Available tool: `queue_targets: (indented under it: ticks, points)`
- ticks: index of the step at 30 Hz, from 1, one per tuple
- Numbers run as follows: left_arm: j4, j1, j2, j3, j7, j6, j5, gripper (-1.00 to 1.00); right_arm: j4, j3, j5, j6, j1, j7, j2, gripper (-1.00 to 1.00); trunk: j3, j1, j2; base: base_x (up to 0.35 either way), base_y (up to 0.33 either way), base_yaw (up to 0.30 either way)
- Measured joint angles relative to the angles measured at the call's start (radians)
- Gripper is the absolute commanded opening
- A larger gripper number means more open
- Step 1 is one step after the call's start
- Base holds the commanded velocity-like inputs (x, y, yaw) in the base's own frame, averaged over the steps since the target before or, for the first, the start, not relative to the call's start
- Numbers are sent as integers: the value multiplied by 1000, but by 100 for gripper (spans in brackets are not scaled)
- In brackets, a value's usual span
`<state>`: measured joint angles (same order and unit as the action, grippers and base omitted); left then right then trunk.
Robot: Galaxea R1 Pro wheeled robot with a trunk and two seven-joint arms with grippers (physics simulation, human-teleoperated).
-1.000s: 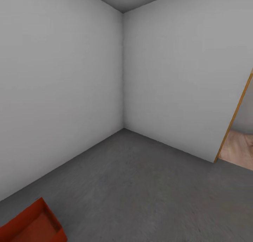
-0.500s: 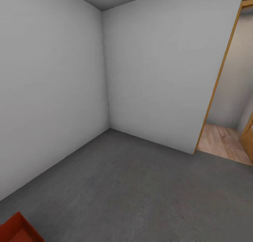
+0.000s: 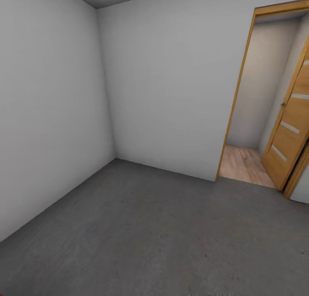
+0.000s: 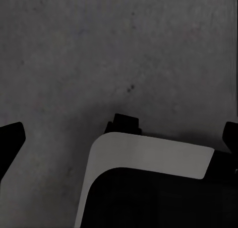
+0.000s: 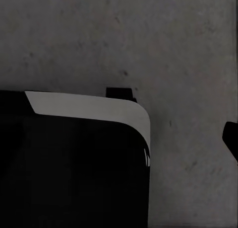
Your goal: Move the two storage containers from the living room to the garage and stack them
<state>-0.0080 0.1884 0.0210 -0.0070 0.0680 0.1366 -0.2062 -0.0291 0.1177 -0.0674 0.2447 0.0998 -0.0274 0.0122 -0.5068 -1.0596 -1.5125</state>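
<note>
You face the garage's bare floor [image 3: 163,231] and open door [image 3: 292,128]. No container stacked here; both claws are open and empty.

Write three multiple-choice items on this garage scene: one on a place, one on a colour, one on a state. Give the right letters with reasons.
1. Where does the doorway stand in the head view?
A. In the wall at the left
B. In the far wall, at the right
C. In the ceiling

2. What colour is the floor of this room?
A. Dark grey
B. Light wood
C. Blue

3. How does the door stand?
A. Shut flat in its frame
C. Lying on the floor
B. Swung open

Answers:
1 B, the orange frame breaks the far wall at the right, while the left wall is plain.
2 A, the speckled concrete is dark grey; the light wood planks lie beyond the doorway.
3 B, the orange door leaf stands at an angle past the frame, and the planks and a wall show through the opening.
</note>
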Motion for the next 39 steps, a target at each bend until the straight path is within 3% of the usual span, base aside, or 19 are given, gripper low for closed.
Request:
queue_targets:
  ticks: [39]
  points:
    - [0, 0, -1, 0, 0, 0, 0, 100, 0, 0, -2, -7, 0, 1, 4, 100, -14, 0, 0, 0, 0, -300]
